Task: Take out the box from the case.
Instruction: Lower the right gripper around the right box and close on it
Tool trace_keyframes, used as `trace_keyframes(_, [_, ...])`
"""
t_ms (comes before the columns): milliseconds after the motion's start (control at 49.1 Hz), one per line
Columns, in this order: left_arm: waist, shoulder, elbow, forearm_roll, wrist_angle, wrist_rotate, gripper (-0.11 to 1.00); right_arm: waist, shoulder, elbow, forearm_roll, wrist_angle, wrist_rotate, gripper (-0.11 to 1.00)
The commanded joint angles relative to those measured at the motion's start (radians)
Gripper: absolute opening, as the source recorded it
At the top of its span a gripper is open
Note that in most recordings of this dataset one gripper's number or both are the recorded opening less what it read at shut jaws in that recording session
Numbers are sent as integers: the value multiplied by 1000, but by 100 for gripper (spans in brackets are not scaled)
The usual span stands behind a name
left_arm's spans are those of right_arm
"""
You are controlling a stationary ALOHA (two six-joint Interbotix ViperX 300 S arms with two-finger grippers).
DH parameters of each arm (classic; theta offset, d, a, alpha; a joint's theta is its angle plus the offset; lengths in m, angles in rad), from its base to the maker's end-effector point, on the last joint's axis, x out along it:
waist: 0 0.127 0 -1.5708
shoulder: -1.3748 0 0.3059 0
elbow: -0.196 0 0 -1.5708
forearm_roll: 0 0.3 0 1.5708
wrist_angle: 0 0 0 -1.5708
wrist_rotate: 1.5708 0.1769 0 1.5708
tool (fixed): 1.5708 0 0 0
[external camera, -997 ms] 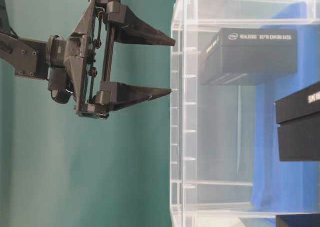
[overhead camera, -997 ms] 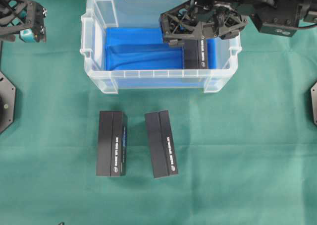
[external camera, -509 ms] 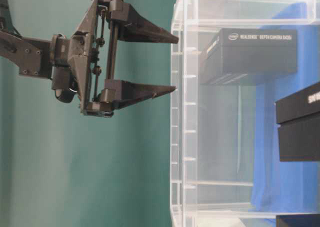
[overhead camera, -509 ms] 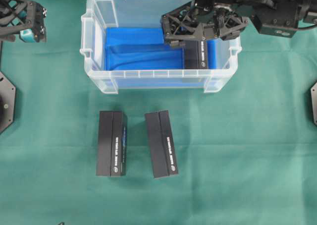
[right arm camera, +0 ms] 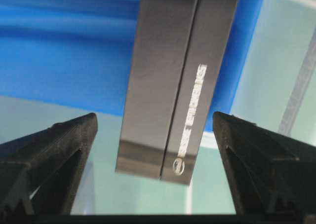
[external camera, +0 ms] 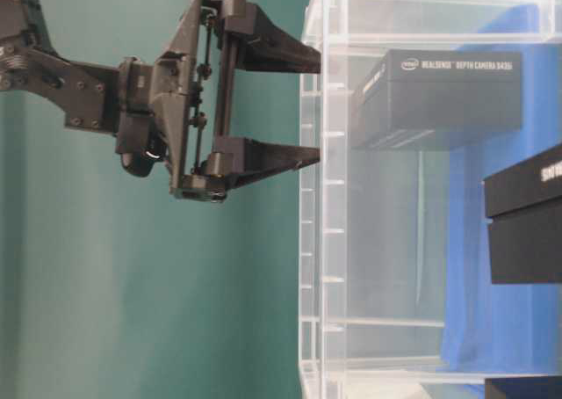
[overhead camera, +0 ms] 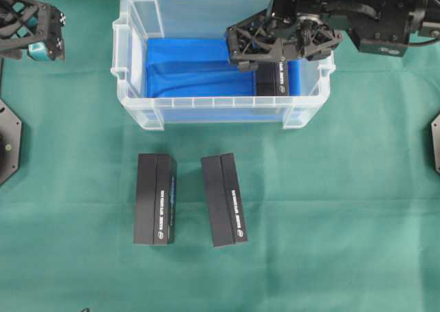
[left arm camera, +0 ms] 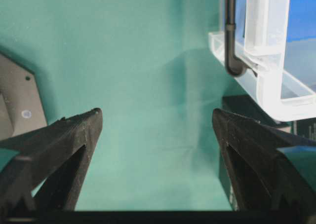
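On the green cloth, the case (overhead camera: 137, 113) holds at its right end a rigid, probably light box (right arm camera: 173, 81), best gripped across its long sides by the wide-open, empty right gripper (right arm camera: 154, 130).

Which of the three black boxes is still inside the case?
The box under the right claw, at the right end of the case. The other two boxes lie on the green cloth outside.

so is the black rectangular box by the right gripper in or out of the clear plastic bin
In. The black rectangular box lies on blue cloth inside the clear plastic bin; the open right gripper hovers above.
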Motion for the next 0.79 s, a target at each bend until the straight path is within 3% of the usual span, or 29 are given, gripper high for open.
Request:
trace_keyframes(0, [-6,-3,-12,-2,-3,-2,98,-9,-15,2,-3,-14,-2,93])
trace_keyframes(773, [-25,3,-12,0,-20,-17,98,-25,43,52,-2,-97,-9,93])
